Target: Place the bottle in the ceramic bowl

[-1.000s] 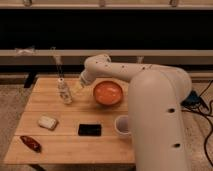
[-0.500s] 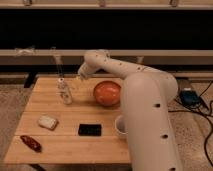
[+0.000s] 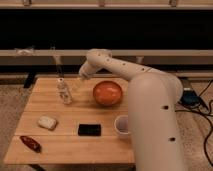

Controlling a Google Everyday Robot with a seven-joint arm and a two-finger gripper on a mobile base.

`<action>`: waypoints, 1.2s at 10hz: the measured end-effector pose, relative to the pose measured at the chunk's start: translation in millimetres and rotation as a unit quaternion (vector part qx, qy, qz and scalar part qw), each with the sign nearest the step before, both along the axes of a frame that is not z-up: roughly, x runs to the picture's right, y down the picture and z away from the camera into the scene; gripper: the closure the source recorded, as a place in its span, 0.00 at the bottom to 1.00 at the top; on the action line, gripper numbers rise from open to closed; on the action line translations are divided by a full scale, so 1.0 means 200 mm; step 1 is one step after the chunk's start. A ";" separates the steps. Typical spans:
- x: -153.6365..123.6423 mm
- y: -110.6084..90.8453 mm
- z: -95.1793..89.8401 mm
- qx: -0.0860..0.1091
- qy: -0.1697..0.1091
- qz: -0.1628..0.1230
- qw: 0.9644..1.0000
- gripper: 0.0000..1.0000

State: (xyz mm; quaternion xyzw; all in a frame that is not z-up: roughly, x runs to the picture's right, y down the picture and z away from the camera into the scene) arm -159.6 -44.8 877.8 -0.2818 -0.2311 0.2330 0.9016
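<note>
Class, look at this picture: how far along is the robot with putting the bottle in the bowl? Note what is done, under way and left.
Done: nothing placed yet; the bottle stands on the table, left of the bowl and apart from it. In hand: the gripper is just to the right of the bottle's top. Left: lifting it, carrying it right, setting it in the bowl.

We have one view only, set high above the near edge and looking down and forward across the whole tabletop (image 3: 75,145) to the dark wall (image 3: 150,30). The robot's arm (image 3: 150,110) looms close at right, and the tool (image 3: 81,76) sits farther off, over the tabletop's far side.
</note>
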 end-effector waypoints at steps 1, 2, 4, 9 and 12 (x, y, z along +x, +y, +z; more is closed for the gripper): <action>-0.03 0.04 -0.03 0.000 -0.008 -0.014 1.000 0.20; -0.05 0.06 -0.05 0.000 -0.012 -0.020 1.000 0.20; -0.08 0.10 -0.08 0.001 -0.020 -0.037 0.999 0.20; -0.20 0.12 -0.09 0.000 -0.041 -0.056 0.998 0.20; -0.28 0.13 -0.11 0.001 -0.055 -0.071 0.996 0.20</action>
